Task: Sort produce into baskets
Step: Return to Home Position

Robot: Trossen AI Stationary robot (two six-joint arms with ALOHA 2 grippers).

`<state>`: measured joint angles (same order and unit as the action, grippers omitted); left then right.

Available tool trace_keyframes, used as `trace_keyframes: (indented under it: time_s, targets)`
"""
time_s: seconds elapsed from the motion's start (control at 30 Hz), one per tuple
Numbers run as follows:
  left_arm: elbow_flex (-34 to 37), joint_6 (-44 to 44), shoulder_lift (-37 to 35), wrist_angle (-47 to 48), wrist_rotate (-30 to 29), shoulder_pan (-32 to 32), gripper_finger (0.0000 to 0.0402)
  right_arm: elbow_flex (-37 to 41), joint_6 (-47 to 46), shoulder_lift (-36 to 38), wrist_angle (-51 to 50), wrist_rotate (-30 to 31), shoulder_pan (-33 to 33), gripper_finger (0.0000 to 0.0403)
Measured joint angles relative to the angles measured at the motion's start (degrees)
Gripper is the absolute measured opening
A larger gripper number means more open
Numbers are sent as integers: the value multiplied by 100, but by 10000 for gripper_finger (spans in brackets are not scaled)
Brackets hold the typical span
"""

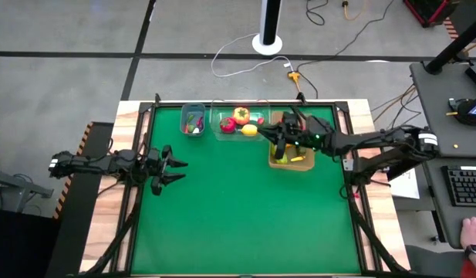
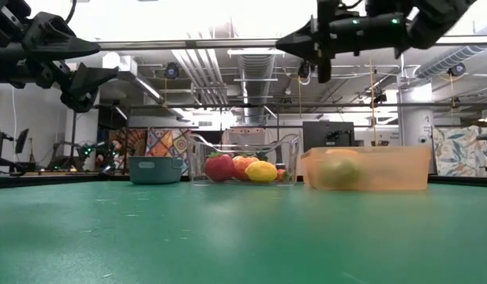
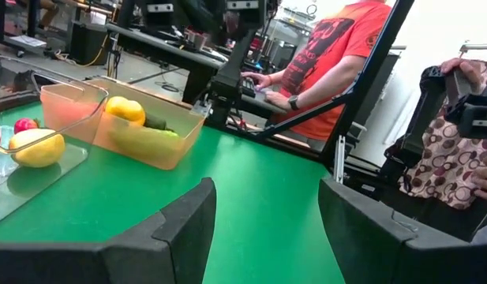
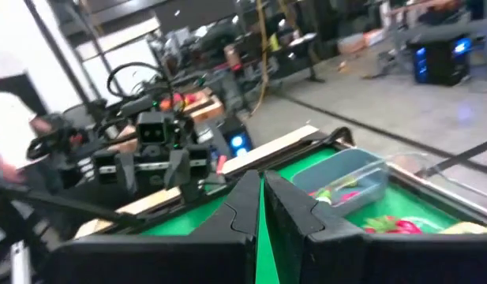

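My right gripper [image 1: 278, 147] hangs shut and empty above the tan tray [image 1: 302, 165], high over it in the low view [image 2: 286, 38]. Its closed fingers [image 4: 259, 201] point toward the blue-grey bin [image 4: 350, 180], which holds small green and red pieces. The tray [image 3: 160, 146] holds a yellow pepper [image 3: 125, 109] and a green cucumber [image 3: 160, 130]. The clear tub [image 1: 222, 127] contains a red piece [image 2: 219, 167], an orange piece [image 1: 241, 116] and a lemon [image 3: 36, 147]. My left gripper [image 1: 173, 170] waits open at the table's left side, nothing between its fingers [image 3: 192, 229].
The three containers stand in a row along the far edge of the green table [image 1: 245, 224]. A black frame [image 1: 349, 147] borders the mat. A person in a red shirt [image 3: 330, 55] stands beyond the table's right side, with one hand [image 1: 473, 230] near a keyboard.
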<state>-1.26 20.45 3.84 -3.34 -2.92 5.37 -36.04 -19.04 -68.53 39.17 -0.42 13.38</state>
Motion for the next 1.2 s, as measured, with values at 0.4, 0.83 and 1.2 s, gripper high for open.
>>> trace_keyframes:
  time_s: [0.4,0.83,1.2]
  targets:
    - [0,0,0,0,2,0,206,840,-44,575,182,1551,-673,13]
    - [0,0,53,-4,21,0,206,2216,443,2122,183,1995,-687,13]
    - [-2,0,63,3,24,0,206,3431,200,3833,186,2477,-693,13]
